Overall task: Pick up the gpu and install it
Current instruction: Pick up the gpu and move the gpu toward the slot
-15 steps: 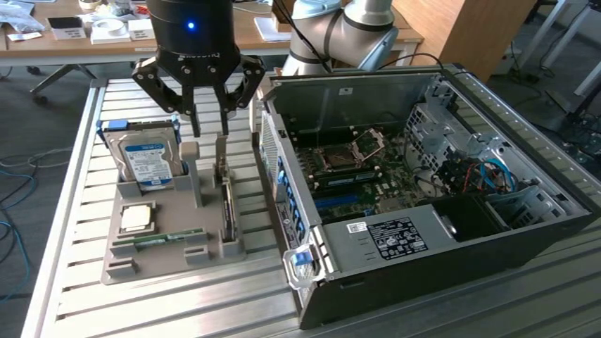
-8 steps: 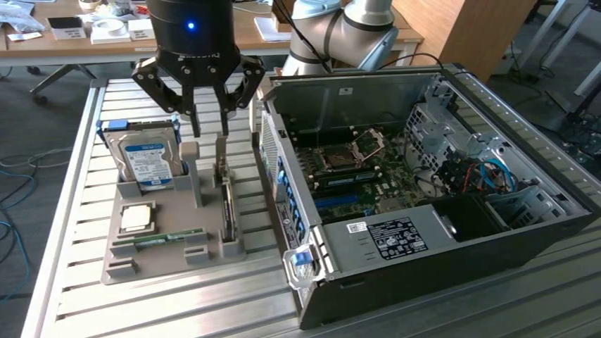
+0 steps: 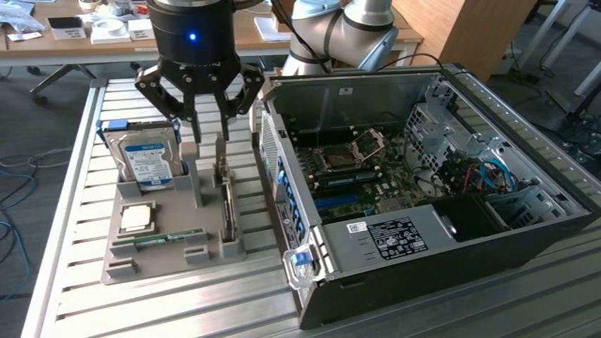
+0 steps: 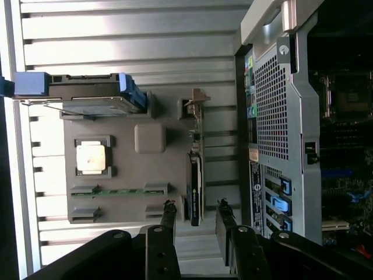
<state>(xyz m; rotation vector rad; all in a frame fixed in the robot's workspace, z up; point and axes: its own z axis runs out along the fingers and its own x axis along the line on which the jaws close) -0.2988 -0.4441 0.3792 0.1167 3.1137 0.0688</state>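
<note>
1. Green board on its edge: the gpu (image 4: 195,186) stands upright in a slot of the grey tray (image 3: 162,264). It is left of centre in the exterior view, between a grey post (image 3: 191,170) and the case (image 3: 423,282).
2. Your fingers (image 4: 169,219) are apart with nothing between them. In the wrist view one sits to each side of the card's line.
3. The gripper (image 3: 212,134) hangs in the upper left of the exterior view, over the card, away from its bracket end. It looks clear of the card.
4. The card is thin. If you come down off its line, one finger may land on its top edge and tip or flex the board.
5. The post stands just beside the card on the exterior view's left. The finger on that side could strike it and nudge the whole tray along the slatted bench (image 3: 84,310).
6. A black bulge sits on one face of the card. Closing there could give an uneven hold, and the card may twist or slip.
7. A hold at one end only would let the free end sag or swing.
8. The case wall is close beside the tray, so a sideways drift could clip it.
9. The drive (image 3: 141,158) stands further to the exterior view's left, which I judge a lesser risk.
</note>
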